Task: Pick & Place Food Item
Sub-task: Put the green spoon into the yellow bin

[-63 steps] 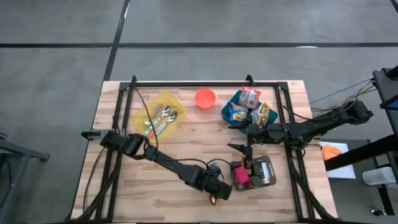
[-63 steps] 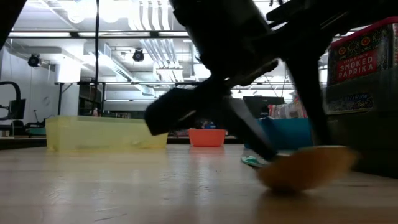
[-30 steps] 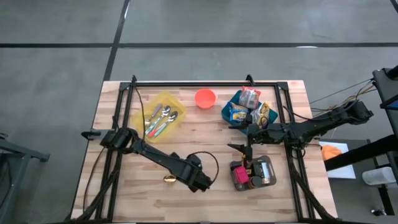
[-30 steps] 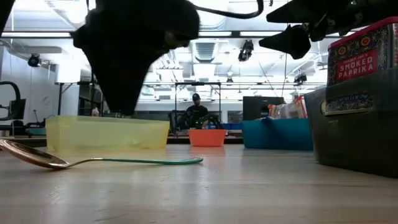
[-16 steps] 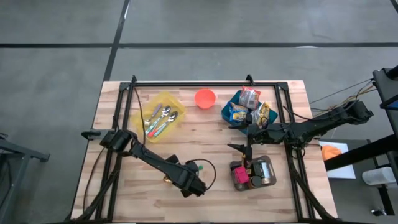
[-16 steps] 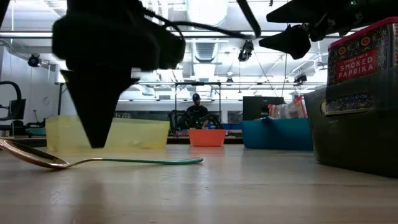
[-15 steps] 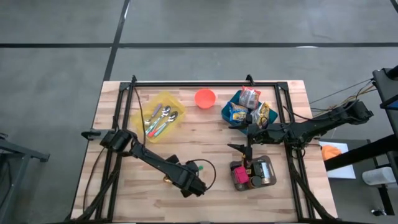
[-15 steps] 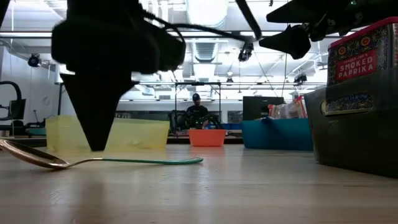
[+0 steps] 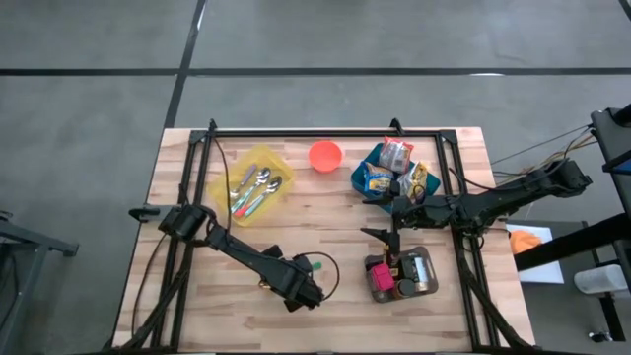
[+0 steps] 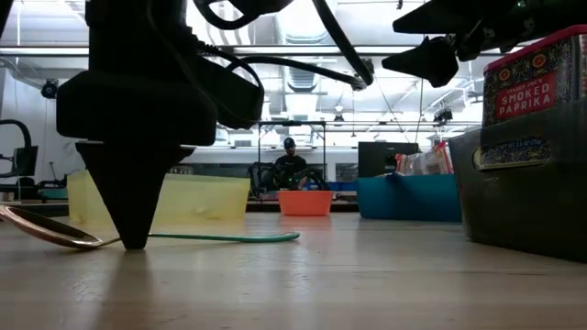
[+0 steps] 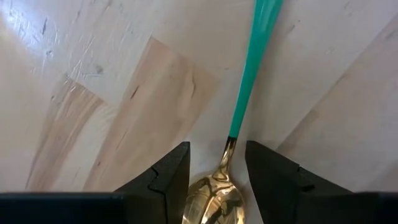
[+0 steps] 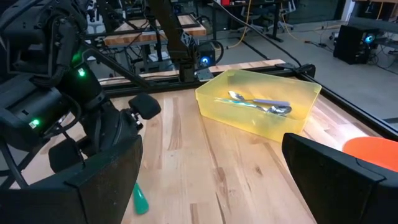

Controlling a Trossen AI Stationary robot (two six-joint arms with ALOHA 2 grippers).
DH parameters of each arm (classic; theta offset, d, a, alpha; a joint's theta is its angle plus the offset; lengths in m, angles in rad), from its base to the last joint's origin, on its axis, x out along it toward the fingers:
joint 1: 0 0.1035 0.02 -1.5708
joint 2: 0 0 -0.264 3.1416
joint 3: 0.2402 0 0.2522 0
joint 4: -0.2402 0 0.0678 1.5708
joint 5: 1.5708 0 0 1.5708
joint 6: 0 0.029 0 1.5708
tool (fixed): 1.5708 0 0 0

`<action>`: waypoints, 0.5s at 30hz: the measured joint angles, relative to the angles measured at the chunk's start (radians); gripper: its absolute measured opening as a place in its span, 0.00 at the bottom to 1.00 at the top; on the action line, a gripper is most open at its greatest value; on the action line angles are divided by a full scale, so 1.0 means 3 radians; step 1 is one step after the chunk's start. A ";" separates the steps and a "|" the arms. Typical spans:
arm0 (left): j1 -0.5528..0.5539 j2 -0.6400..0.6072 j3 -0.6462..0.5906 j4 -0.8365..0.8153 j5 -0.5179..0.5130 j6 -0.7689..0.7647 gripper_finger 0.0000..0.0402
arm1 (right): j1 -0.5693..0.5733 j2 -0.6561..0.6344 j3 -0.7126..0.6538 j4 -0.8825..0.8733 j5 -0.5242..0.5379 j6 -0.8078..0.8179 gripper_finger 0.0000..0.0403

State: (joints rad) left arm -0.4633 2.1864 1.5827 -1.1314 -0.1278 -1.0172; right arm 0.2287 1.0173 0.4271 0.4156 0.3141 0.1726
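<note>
A spoon with a gold bowl [image 11: 214, 199] and a green handle [image 11: 250, 74] lies flat on the wooden table, left of centre near the front; in the low view the spoon [image 10: 220, 237] has its bowl on the left. My left gripper [image 11: 217, 152] points down over it, open. One finger stands on each side of the spoon where the handle meets the bowl, tips down at the tabletop [image 10: 133, 240]. I cannot tell whether they touch the spoon. My right gripper [image 12: 211, 186] waits open above the table's right half [image 9: 386, 212].
A yellow bin [image 9: 254, 182] of spoons stands at the far left. An orange bowl [image 9: 324, 155] and a blue bin [image 9: 392, 173] of snack packs stand at the far side. A dark tray with a paprika tin [image 10: 527, 92] stands front right. A person [image 10: 290, 165] sits in the room beyond.
My left gripper has come across over the spoon with its fingertips at the tabletop, shifting toward the table's left edge and rolling about its own axis. The gap between its fingers looks unchanged. The spoon has moved toward the table's left edge.
</note>
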 joint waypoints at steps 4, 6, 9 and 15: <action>0.0000 -0.0009 -0.0036 0.0068 -0.0004 0.0058 0.40 | 0.0000 0.0001 0.0000 0.0000 0.0000 0.0000 0.95; 0.0000 -0.0011 -0.0039 0.0097 -0.0002 0.0089 0.37 | 0.0000 0.0001 0.0000 0.0001 0.0001 0.0000 0.95; 0.0000 -0.0011 -0.0035 0.0134 0.0001 0.0088 0.28 | -0.0001 0.0001 0.0000 0.0001 0.0000 0.0000 0.95; -0.0003 -0.0010 -0.0038 0.0197 0.0004 0.0089 0.08 | 0.0000 0.0001 0.0000 0.0001 0.0000 0.0000 0.95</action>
State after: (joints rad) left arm -0.4641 2.1834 1.5714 -1.0722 -0.1265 -0.9906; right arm 0.2287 1.0176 0.4271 0.4160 0.3141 0.1726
